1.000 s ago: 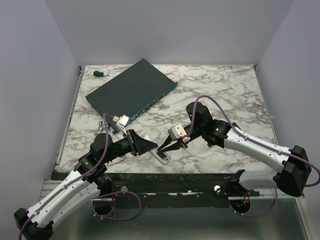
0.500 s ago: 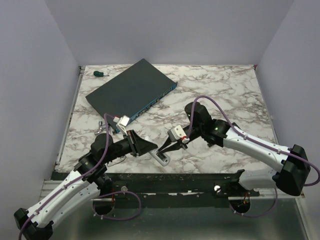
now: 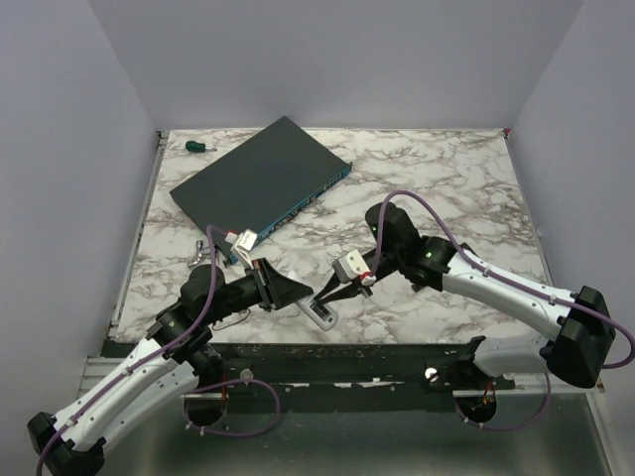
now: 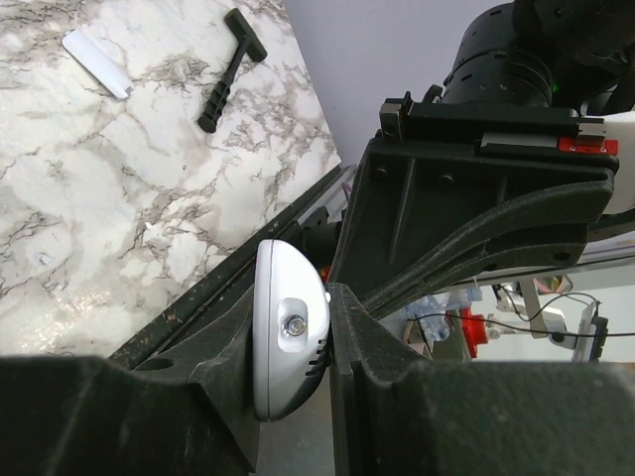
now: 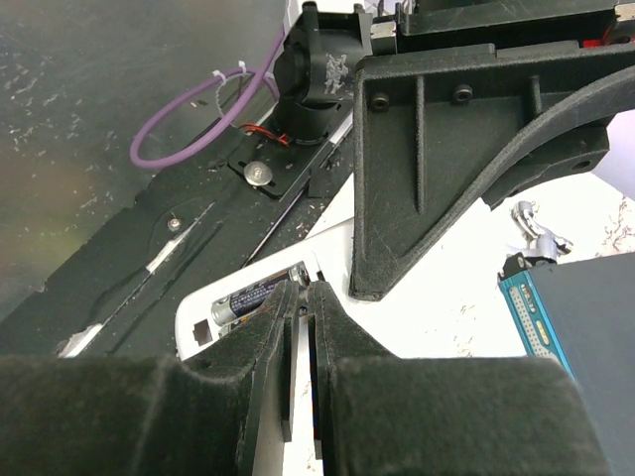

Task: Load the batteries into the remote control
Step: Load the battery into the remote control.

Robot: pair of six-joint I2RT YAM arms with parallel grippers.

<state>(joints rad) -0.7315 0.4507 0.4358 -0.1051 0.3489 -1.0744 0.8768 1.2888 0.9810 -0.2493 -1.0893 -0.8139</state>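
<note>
Left gripper (image 3: 306, 296): clamped narrow across the small white slim plastic remote control (image 4: 286, 342). In the left wrist view its black fingers pinch the rounded end that carries the little emitter bulb.
Remote control, place: near edge of the grey-veined marble table (image 3: 446, 178), about mid-width, between the two grippers. It is held well above the marble.
Right gripper (image 5: 300, 290): jaws drawn almost together with only a thin slit and nothing visible between them. The tips sit on or just over the open bay.
Battery (image 5: 248, 297): a dark cylindrical cell with a silver end cap, lying lengthwise in the bay right at the right fingertips.
Just changed: over the last second the right arm has barely moved. Its jaws have narrowed a touch. The left grip and the remote have barely shifted.
Meaning: this reads as a seating push, with one arm bracing the handset while the other presses the cell home. Whether the cell is fully down I cannot tell, and a second cell shows beside it.
Left to do, as judged: confirm both cells are seated, then close the bay.
Loose parts: a flat white plastic strip (image 4: 94, 61), possibly the bay cover, and a small black T-shaped tool (image 4: 226, 69) lie on the marble, well apart from the remote.
Bystanders: the large flat dark network box (image 3: 260, 188) sits far left, with a green-handled screwdriver (image 3: 198, 146) beyond it.
</note>
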